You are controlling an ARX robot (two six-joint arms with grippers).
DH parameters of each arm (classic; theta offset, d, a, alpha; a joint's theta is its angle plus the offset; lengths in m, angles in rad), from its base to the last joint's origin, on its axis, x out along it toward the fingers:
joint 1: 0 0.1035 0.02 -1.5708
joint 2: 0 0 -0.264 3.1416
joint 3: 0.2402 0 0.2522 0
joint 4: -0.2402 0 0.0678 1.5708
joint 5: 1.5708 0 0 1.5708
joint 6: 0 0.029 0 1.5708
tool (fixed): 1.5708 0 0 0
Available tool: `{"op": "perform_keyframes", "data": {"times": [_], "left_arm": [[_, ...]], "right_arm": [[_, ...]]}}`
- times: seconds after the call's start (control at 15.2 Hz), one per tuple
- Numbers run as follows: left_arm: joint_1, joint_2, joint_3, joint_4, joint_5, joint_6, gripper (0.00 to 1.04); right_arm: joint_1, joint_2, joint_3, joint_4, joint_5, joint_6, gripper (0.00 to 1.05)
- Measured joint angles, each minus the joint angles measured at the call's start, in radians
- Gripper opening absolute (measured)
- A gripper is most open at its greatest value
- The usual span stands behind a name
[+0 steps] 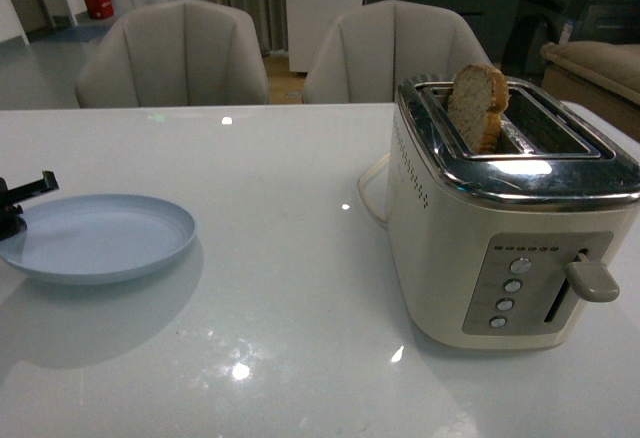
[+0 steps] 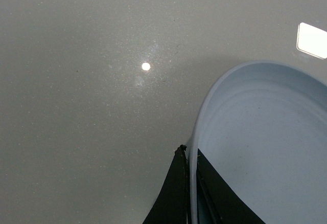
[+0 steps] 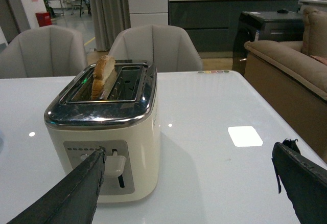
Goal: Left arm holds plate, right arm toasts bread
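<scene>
The pale blue plate [image 1: 100,238] is held just above the white table at the left. My left gripper [image 1: 22,196] is shut on its left rim; in the left wrist view the black fingers [image 2: 176,193] pinch the rim of the plate [image 2: 265,147]. The bread [image 1: 476,106] stands upright in the left slot of the cream toaster [image 1: 500,248], its top sticking out. It also shows in the right wrist view [image 3: 103,75]. My right gripper [image 3: 189,155] is open and empty, in front of the toaster [image 3: 104,142], one finger near its lever [image 3: 115,163]. The right arm is out of the front view.
The toaster's lever [image 1: 592,280] is up. A white cord [image 1: 368,190] loops behind the toaster. Two grey chairs [image 1: 175,58] stand behind the table. A sofa [image 3: 291,75] stands past the table's right edge.
</scene>
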Motion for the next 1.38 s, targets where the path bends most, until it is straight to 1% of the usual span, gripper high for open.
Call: {"op": "perform_keyframes", "data": {"times": [0.13, 0.2, 0.26, 0.59, 0.66, 0.79, 0.92, 1.05, 1.12, 1.38], "left_arm": [[-0.007, 0.0, -0.014, -0.002, 0.003, 0.019, 0.25], [-0.01, 0.0, -0.016, -0.001, 0.003, 0.022, 0.34], [-0.013, 0.001, -0.016, 0.004, 0.003, 0.029, 0.46], [-0.012, 0.0, -0.016, 0.014, 0.003, 0.057, 0.97], [-0.012, -0.004, -0.016, 0.007, 0.007, 0.055, 0.98], [-0.013, -0.055, -0.016, -0.015, 0.041, 0.048, 0.98], [-0.012, -0.151, -0.016, -0.039, 0.105, -0.005, 0.98], [-0.012, -0.253, -0.012, -0.037, 0.149, -0.035, 0.98], [-0.011, -0.293, 0.0, -0.061, 0.17, -0.049, 0.98], [0.029, -0.433, 0.015, -0.052, 0.213, -0.111, 0.98]], "right_arm": [[0.0, 0.0, 0.0, 0.0, 0.0, 0.0, 0.98], [0.0, 0.0, 0.0, 0.0, 0.0, 0.0, 0.98], [0.0, 0.0, 0.0, 0.0, 0.0, 0.0, 0.98], [0.0, 0.0, 0.0, 0.0, 0.0, 0.0, 0.98], [0.0, 0.0, 0.0, 0.0, 0.0, 0.0, 0.98], [0.0, 0.0, 0.0, 0.0, 0.0, 0.0, 0.98], [0.0, 0.0, 0.0, 0.0, 0.0, 0.0, 0.98], [0.0, 0.0, 0.0, 0.0, 0.0, 0.0, 0.98], [0.0, 0.0, 0.0, 0.0, 0.0, 0.0, 0.98], [0.0, 0.0, 0.0, 0.0, 0.0, 0.0, 0.98]]}}
